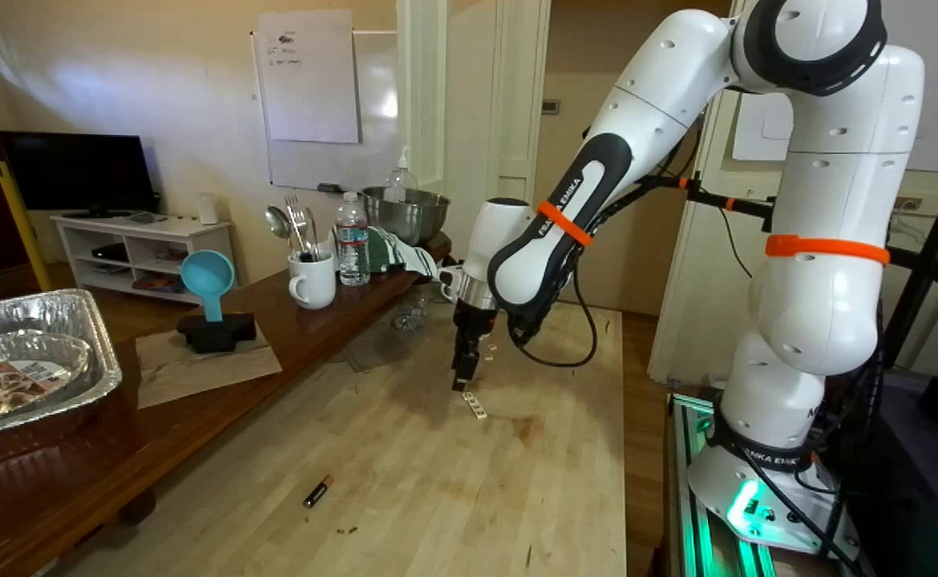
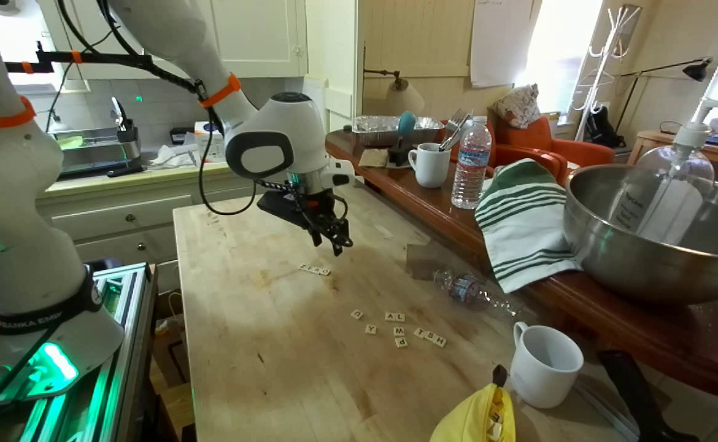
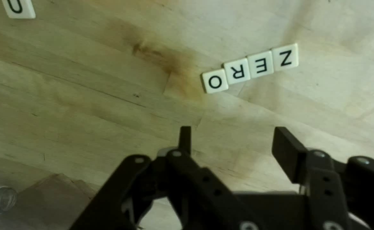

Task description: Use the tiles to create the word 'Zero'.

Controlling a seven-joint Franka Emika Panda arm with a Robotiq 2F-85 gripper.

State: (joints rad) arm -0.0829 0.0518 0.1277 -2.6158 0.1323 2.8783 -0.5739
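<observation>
**Tiles [image 3: 252, 67] in a Row for ZERO, Just Ahead of the Gripper [image 3: 232, 135]**

Wrist view: the row ahead of parted fingers [image 3: 287, 153], nothing between them. Reads Z, E, R, O from right to left, upside down as seen from here. Probably set edge to edge to make one unbroken word, and likely complete; the O tile [image 3: 215, 81] slightly out of line, toward the gripper. Holds the gripper short of the row, presumably to avoid nudging it. Ahead and to the left of the gripper, a loose tile [image 3: 18, 9] cut by the frame; lower left, the mouth of a clear bottle [image 3: 2, 199].

In an exterior view: the row just beside the gripper on the table [image 1: 405, 449], letters too small to make out. Found here alone: a battery [image 1: 318, 491], well apart from the gripper and nearer the camera.

In an exterior view: the row near the gripper, on the side toward the arm's base [image 2: 83, 350]. Shows plainly, unlike the wrist view, the loose tiles [image 2: 399, 331], well apart from the gripper, probably set there as spares. Farther from the gripper, a yellow pouch [image 2: 475, 417], absent from both remaining pictures.
</observation>
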